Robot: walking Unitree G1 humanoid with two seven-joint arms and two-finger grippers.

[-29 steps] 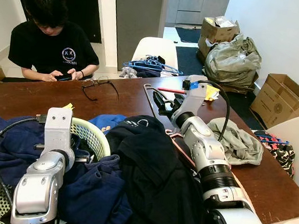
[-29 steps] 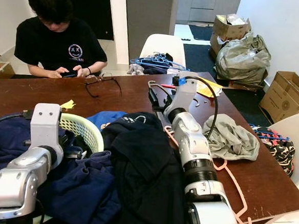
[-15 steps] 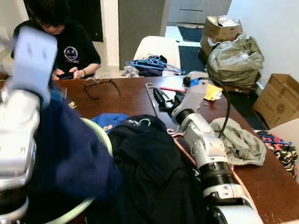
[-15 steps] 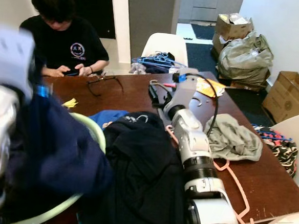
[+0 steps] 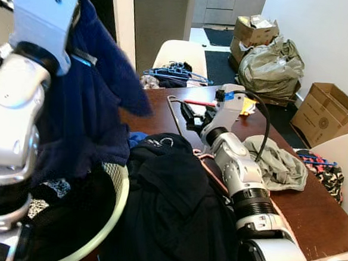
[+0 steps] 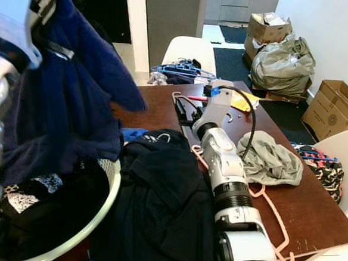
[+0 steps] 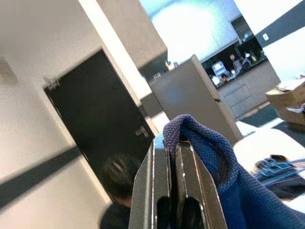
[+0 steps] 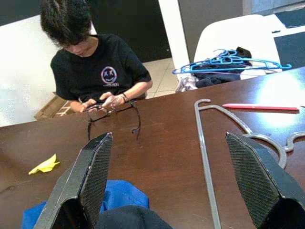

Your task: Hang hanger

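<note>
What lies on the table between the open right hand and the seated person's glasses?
In the right wrist view, only bare brown table lies between the right hand and the glasses. The grey hanger runs alongside, off to one side.

The left arm was raised high, its gripper (image 7: 174, 191) pinched tight on a blue garment (image 5: 93, 95). The right arm reached forward low over the table, its gripper (image 8: 169, 183) with fingers (image 8: 88, 179) spread wide apart.
</note>
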